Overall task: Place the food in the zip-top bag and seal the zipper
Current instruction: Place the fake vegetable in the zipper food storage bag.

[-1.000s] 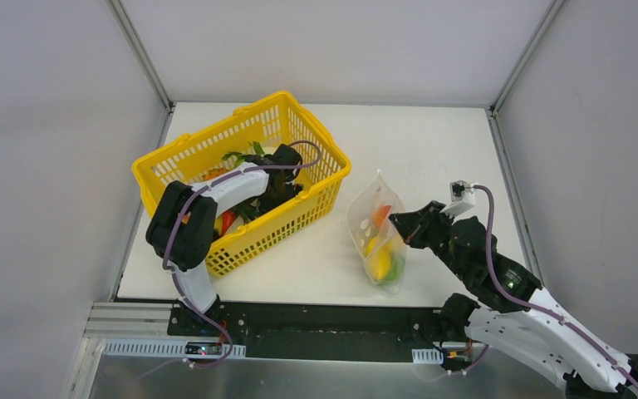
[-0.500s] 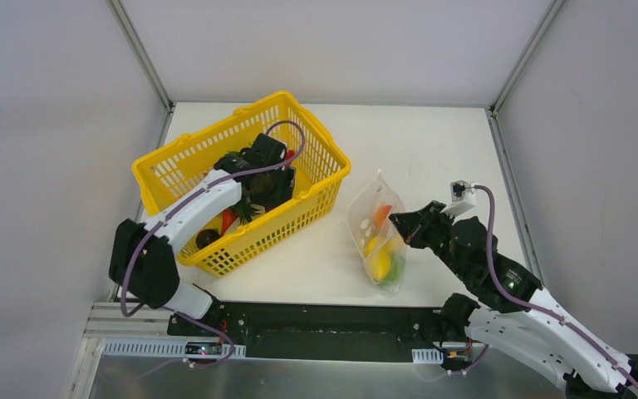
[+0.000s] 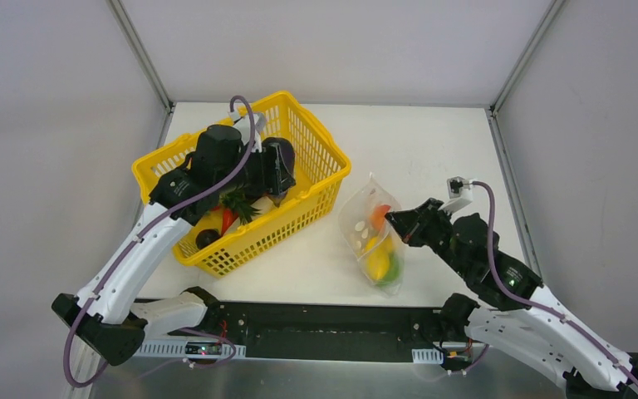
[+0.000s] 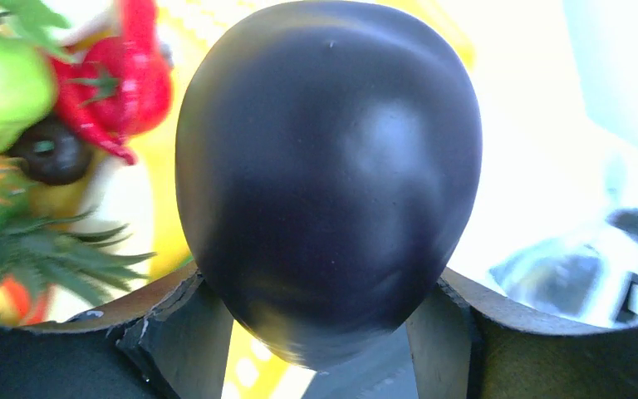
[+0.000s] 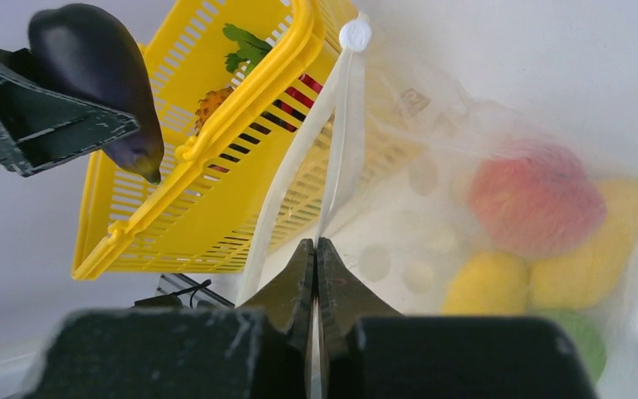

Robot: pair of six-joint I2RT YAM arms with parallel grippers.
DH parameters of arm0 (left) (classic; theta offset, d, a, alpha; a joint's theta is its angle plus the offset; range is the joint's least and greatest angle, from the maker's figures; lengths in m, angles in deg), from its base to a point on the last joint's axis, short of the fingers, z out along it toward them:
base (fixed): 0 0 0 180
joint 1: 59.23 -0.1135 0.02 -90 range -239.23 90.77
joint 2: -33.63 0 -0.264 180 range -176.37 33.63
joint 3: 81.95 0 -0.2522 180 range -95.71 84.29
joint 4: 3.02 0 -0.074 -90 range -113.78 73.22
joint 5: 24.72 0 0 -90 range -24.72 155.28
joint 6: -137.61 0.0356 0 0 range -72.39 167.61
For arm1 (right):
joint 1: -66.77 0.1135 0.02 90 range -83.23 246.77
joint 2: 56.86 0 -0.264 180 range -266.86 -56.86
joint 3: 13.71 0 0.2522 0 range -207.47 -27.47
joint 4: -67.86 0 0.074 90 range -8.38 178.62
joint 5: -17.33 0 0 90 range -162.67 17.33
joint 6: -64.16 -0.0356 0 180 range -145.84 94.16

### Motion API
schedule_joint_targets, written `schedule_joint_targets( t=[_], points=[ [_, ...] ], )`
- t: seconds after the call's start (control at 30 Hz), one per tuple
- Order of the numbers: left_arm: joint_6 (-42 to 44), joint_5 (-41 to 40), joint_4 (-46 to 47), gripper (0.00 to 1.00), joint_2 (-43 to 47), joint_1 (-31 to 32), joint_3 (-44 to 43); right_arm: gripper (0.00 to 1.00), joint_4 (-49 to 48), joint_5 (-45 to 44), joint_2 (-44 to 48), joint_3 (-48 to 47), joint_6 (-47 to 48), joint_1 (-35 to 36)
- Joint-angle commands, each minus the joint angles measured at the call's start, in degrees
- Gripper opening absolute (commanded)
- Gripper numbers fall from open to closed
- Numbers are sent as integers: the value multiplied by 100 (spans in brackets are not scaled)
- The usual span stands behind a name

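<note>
**Top external view.** At left centre of the frame, your left claw (image 3: 272, 170) is pinching the dark purple glossy toy eggplant (image 3: 281, 158) above the yellow plastic mesh basket (image 3: 332, 170). At right centre, your right claw (image 3: 395, 221) is meeting the edge of the clear dotted plastic zip-top bag (image 3: 372, 241). The bag is hanging from that claw above the white table (image 3: 432, 150) just beside the basket. Judged step: loading, with the eggplant picked but not yet bagged and sealing not begun. The next move is calling for a carry rightward to the bag's mouth, which must gape enough for so bulky a piece.

**Left wrist view.** The eggplant is filling the centre, and both black fingers (image 4: 187, 337) are pressing its lower flanks. This grip is only suggested from above. The bag is not discernible here.

**Right wrist view.** At bottom centre, the right claw's tips are pressed together on the white zipper strip (image 5: 332, 141). The strip is parting into two bands toward the lower left, so the mouth is probably open. Only here are you seeing the bagged food clearly: a red-orange piece (image 5: 536, 195), yellow pieces (image 5: 482, 283) and a green piece (image 5: 577, 345).
</note>
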Motion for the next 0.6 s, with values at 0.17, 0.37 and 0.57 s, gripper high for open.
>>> schedule_joint_targets(
  t=[0.17,0.37,0.57],
  points=[
    [-411,753,-129,15,-329,960,-921,0,-549,304,-682,-420,9,9],
    [-799,795,129,15,-895,1754,-1074,0,-792,487,-626,-246,-3,12],
    [-892,708,-106,14,-1785,2204,-1810,0,-782,523,-484,-191,3,6]
  ],
)
